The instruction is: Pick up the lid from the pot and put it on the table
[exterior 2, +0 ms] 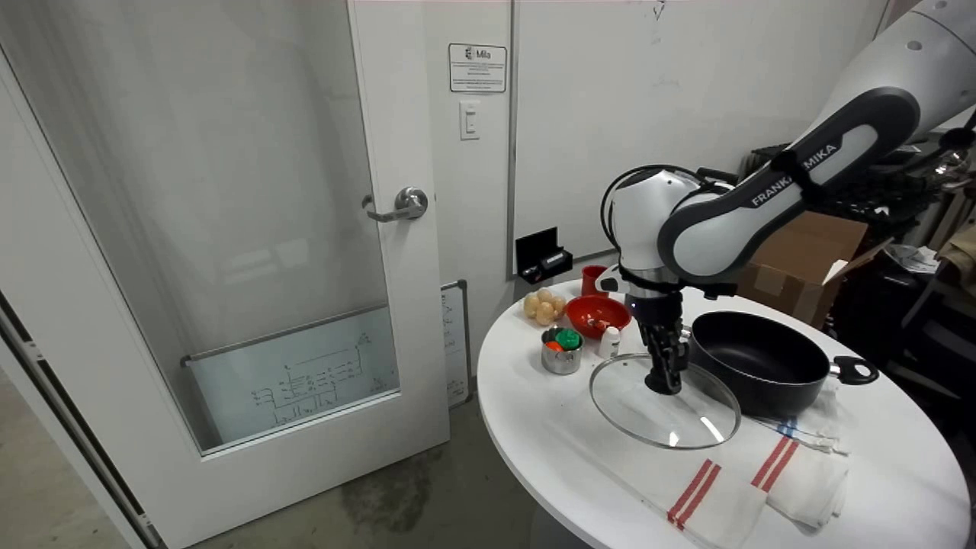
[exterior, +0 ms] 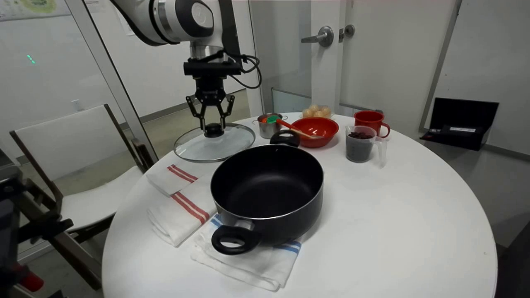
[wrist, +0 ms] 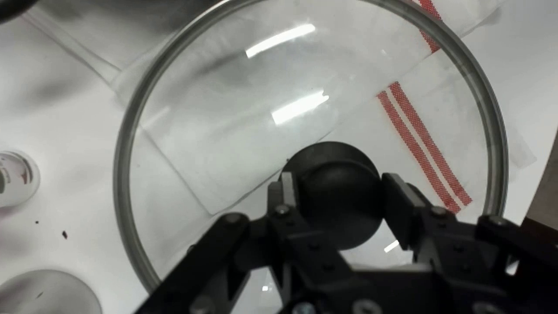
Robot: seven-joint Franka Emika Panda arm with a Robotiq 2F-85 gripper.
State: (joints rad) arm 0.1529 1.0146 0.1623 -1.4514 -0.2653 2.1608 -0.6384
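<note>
The round glass lid [exterior: 194,147] with its dark rim and black knob also shows in an exterior view [exterior 2: 633,408] and fills much of the wrist view [wrist: 209,117]. My gripper [exterior: 213,125] has its fingers on both sides of the knob, also seen in the wrist view [wrist: 338,187], and is shut on it. The lid hangs above the white table [exterior: 393,219], over the red-striped cloth. The black pot [exterior: 290,223] stands uncovered beside it and looks empty inside; it also shows in an exterior view [exterior 2: 762,393].
A red-striped cloth [exterior: 182,215] lies beside the pot, and a blue-striped cloth [exterior: 256,265] lies under it. A metal pot [exterior: 268,129], a red bowl [exterior: 316,138], a measuring cup [exterior: 358,149], a red mug [exterior: 369,118] and a white bottle [exterior 2: 610,343] stand behind.
</note>
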